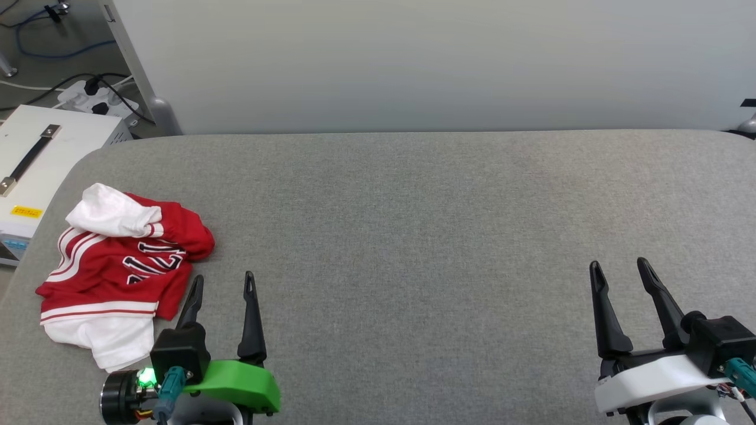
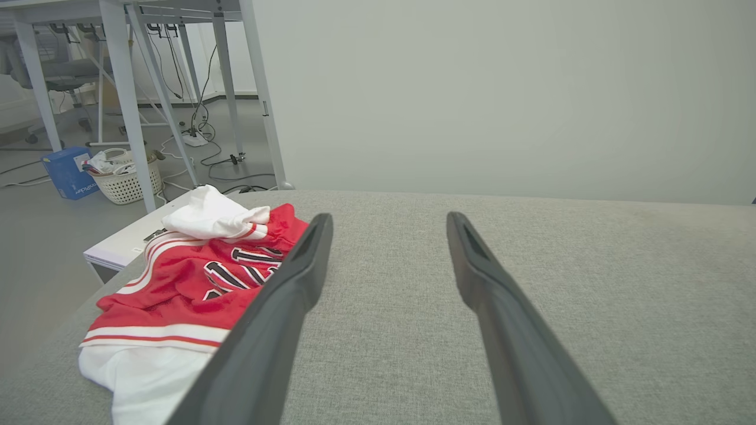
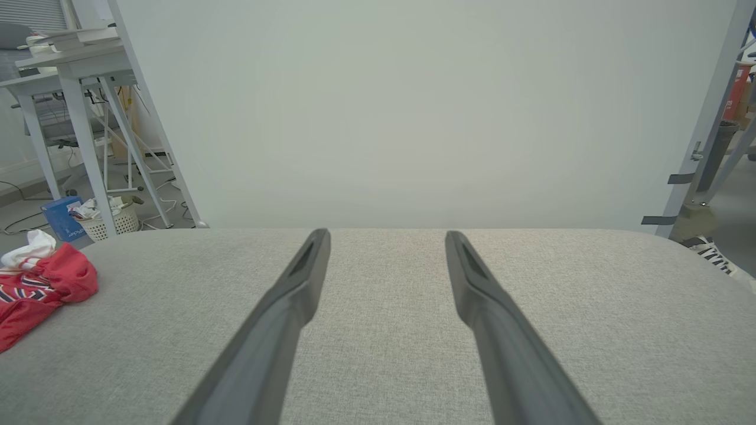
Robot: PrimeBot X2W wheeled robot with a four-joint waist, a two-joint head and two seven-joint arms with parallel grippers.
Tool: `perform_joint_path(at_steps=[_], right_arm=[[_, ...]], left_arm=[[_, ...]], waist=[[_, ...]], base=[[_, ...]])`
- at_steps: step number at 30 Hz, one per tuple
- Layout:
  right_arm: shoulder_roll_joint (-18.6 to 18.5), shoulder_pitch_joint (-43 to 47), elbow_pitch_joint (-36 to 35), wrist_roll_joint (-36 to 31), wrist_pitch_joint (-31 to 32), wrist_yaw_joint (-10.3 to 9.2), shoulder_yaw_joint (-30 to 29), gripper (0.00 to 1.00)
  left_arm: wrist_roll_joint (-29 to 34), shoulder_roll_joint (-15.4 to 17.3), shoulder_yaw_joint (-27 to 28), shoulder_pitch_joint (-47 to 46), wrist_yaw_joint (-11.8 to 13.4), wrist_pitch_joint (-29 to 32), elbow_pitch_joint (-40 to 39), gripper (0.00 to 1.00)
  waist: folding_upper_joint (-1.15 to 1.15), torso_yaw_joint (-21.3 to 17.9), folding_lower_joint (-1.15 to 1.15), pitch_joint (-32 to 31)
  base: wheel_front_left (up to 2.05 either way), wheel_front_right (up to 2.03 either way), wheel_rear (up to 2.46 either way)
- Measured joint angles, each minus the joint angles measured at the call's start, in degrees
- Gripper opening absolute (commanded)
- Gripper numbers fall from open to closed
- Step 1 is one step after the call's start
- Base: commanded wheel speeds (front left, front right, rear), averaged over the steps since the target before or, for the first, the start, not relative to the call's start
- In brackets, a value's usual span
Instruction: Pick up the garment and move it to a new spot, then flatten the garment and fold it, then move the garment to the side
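The garment point(image 1: 112, 268), a red jersey with white sleeves, striped trim and black white-edged lettering, lies crumpled near the left edge of the grey table point(image 1: 413, 224). My left gripper point(image 1: 223, 283) stands open just right of it, its left finger close to the red cloth, nothing between the fingers. In the left wrist view the garment point(image 2: 177, 283) sits left of the left gripper point(image 2: 387, 221). My right gripper point(image 1: 617, 267) is open over bare table at the lower right. The right wrist view has the garment point(image 3: 35, 283) at its far left and the right gripper point(image 3: 387, 236) open.
A white box point(image 1: 41, 159) with a black handle stands off the table's left edge. A pale panel point(image 1: 413, 65) rises behind the table. On the floor at the left are a power strip point(image 1: 97, 97), table legs point(image 2: 124, 100) and a laundry basket point(image 2: 127, 177).
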Motion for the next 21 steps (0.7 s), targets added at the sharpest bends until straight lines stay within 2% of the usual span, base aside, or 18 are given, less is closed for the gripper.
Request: perform_joint_path(at_steps=[12,21], right_arm=[[0.0,0.4,-0.2,1.0,-1.4,0.0,-0.4,1.0],[0.0,1.0,-0.1,2.4,-2.5,0.0,-0.5,1.0]], left_arm=[[-0.4,0.0,-0.6,0.1,-0.2,-1.2,0.4,1.0],[-0.9,0.0,-0.9,0.2,-1.5,-2.4,0.8,1.0]], waist=[[0.0,0.0,0.0,0.1],[0.0,0.1,0.0,0.0]], base=[[0.0,0.0,0.0],[0.0,0.0,0.0]])
